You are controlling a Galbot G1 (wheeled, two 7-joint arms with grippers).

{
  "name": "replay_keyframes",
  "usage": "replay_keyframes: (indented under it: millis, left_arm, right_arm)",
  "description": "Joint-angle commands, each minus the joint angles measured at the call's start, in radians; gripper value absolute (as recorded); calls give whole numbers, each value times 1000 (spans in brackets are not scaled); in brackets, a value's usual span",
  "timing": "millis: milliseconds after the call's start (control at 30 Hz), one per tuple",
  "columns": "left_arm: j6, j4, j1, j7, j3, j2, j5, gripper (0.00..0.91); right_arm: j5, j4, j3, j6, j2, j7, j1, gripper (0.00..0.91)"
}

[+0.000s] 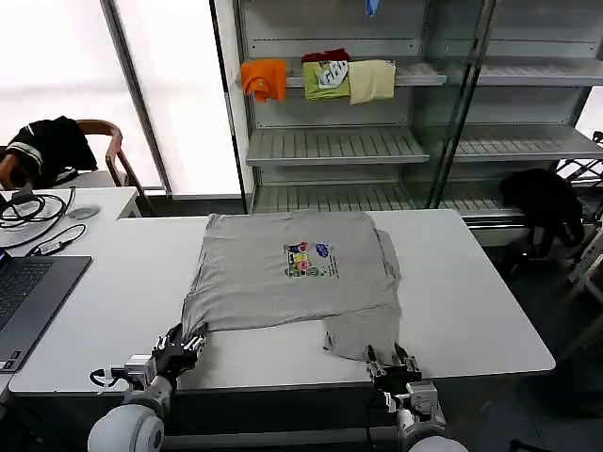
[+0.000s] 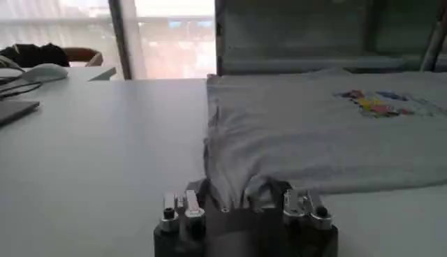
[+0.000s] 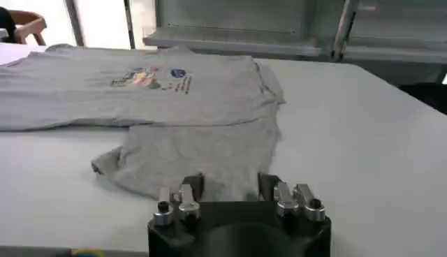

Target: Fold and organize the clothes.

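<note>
The clothes, a light grey T-shirt (image 1: 283,282) with a small multicoloured chest print (image 1: 308,258), lie spread on the white table (image 1: 471,311). One flap (image 1: 363,331) sticks out toward the near edge. My left gripper (image 1: 179,347) is at the shirt's near left corner. In the left wrist view the shirt's (image 2: 307,133) bunched corner lies between the spread fingers of that gripper (image 2: 236,195). My right gripper (image 1: 391,360) stands open at the flap's near edge. The right wrist view shows the grey cloth (image 3: 188,147) reaching in between the fingers of the right gripper (image 3: 230,187).
A laptop (image 1: 19,292), cables (image 1: 33,212) and a mouse (image 1: 83,213) sit on the left table. A chair with a black garment (image 1: 47,146) stands behind it. A shelf holds orange (image 1: 264,79), green (image 1: 326,79) and cream (image 1: 372,81) folded garments. A black garment (image 1: 546,202) hangs at right.
</note>
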State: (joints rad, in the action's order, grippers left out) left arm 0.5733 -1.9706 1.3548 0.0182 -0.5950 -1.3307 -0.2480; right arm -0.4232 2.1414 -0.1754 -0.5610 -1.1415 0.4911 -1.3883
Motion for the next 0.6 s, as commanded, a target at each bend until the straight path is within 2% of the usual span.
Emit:
replay_keyframes:
  millis: [33,400,600]
  left_arm:
    - [4,1,11,-3,6,-4,0,20]
    - [4,10,9,-5,9,-18,-2,20]
    - [3,-64,29,-1,-1,-32,-40,20]
  right_arm:
    - [-5,-7,1,8,-2,0,-1,0]
    - [-43,-7,-34,13,2,-11,11,0]
    - [-25,25,-69,59,9,-45,-3,0]
